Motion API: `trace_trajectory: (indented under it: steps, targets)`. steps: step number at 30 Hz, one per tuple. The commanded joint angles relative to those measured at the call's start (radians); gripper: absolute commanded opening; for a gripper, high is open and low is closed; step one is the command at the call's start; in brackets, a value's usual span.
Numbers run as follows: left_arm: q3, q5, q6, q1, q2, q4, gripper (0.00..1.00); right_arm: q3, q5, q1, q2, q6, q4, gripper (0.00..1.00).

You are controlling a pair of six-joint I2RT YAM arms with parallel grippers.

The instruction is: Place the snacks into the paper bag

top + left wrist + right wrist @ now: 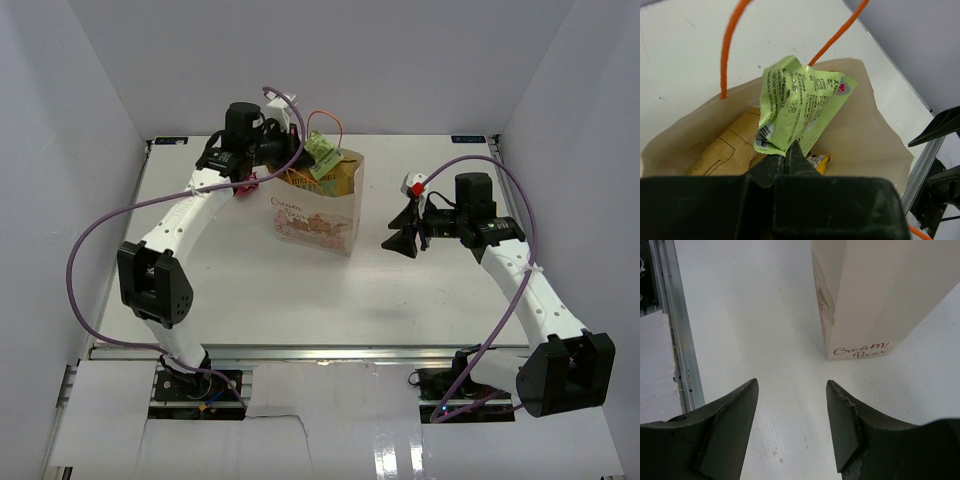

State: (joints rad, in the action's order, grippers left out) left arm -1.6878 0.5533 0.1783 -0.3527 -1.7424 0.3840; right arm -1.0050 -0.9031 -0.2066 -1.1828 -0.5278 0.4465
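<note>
The beige paper bag [318,212] stands upright at the table's back middle, with orange loop handles [729,47]. My left gripper [303,160] hovers over the bag's open mouth, shut on the small green packet [800,105], which hangs crumpled just above the opening [323,155]. Inside the bag lie a large yellow-tan bag [730,147] and a corner of a small yellow packet [821,161]. A small red-pink piece [247,183] shows beside my left wrist, left of the bag. My right gripper [404,236] is open and empty, right of the bag [865,295], well above the table.
White walls close the table on the left, back and right. An aluminium rail [682,350] runs along the near edge. Purple cables [90,240] loop off both arms. A small red and white part [414,186] sits above the right gripper.
</note>
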Motion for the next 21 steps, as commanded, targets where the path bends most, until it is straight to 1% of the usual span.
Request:
trace_trajectory:
  steps: [1, 4, 5, 7, 10, 12, 14, 16, 19, 20, 21]
  targets:
    - [-0.046, -0.027, -0.059, -0.020, 0.041, 0.038, 0.00, -0.004, 0.004, 0.009, 0.018, -0.001, -0.006, 0.63]
    - [-0.017, -0.036, -0.065, -0.031, 0.056, 0.049, 0.07, -0.001, 0.009, 0.010, 0.015, -0.003, -0.006, 0.63]
    - [-0.009, -0.039, -0.065, -0.035, 0.063, 0.050, 0.17, -0.001, 0.010, 0.010, 0.014, -0.005, -0.006, 0.63]
    - [0.003, -0.052, -0.062, -0.040, 0.078, 0.052, 0.32, -0.001, 0.012, 0.010, 0.009, -0.006, -0.008, 0.63]
    - [-0.013, -0.090, -0.039, -0.042, 0.103, 0.052, 0.60, -0.004, 0.016, 0.010, 0.003, -0.009, -0.008, 0.63]
    - [-0.033, -0.133, -0.034, -0.042, 0.115, 0.052, 0.66, -0.004, 0.018, 0.012, -0.003, -0.009, -0.008, 0.63]
    - [-0.058, -0.180, -0.023, -0.040, 0.138, 0.050, 0.70, -0.007, 0.020, 0.012, -0.006, -0.011, -0.008, 0.63]
    - [-0.065, -0.269, -0.005, -0.035, 0.164, 0.046, 0.71, -0.007, 0.021, 0.013, -0.009, -0.011, -0.009, 0.63]
    - [-0.007, -0.351, 0.058, -0.002, 0.210, -0.008, 0.72, -0.006, 0.026, 0.016, -0.012, -0.011, -0.009, 0.63]
    - [0.025, -0.384, 0.076, 0.021, 0.246, -0.051, 0.73, -0.006, 0.027, 0.016, -0.014, -0.011, -0.009, 0.63]
    - [0.098, -0.420, 0.102, 0.038, 0.266, -0.066, 0.76, -0.006, 0.029, 0.016, -0.015, -0.011, -0.009, 0.63]
